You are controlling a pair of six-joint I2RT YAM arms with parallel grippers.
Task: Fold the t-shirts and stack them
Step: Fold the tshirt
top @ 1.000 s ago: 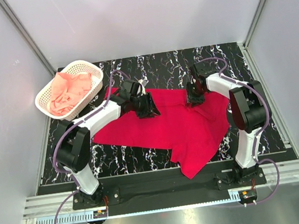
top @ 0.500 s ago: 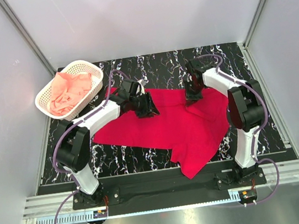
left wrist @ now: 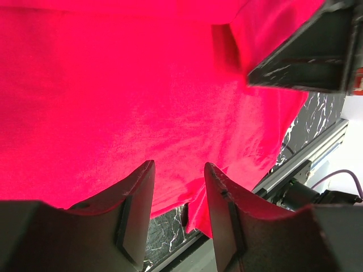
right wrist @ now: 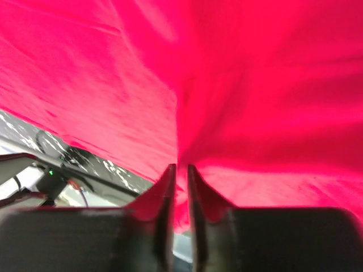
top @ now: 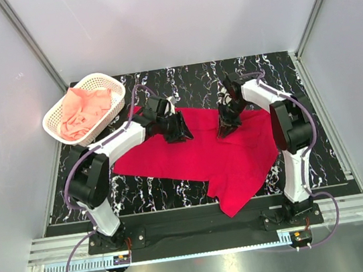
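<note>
The crimson red t-shirt (top: 198, 155) lies spread across the middle of the black marble table (top: 142, 190). My left gripper (top: 180, 135) hovers low over its upper left part, open and empty; in the left wrist view (left wrist: 178, 167) red cloth (left wrist: 142, 96) and a strip of table show between the fingers. My right gripper (top: 225, 130) is shut on a pinch of the red shirt's far edge, and the cloth (right wrist: 255, 85) bunches between the nearly closed fingers (right wrist: 180, 167). The salmon-pink t-shirt (top: 83, 111) lies crumpled in the basket.
The white lattice basket (top: 115, 84) stands at the table's far left corner. The red shirt's near corner (top: 235, 203) hangs over the table's front edge. The right gripper's body (left wrist: 306, 51) shows close by in the left wrist view. Grey walls enclose the table.
My right gripper has moved left and slightly nearer, dragging the red shirt's far right edge toward the middle. The left arm has stayed put.
</note>
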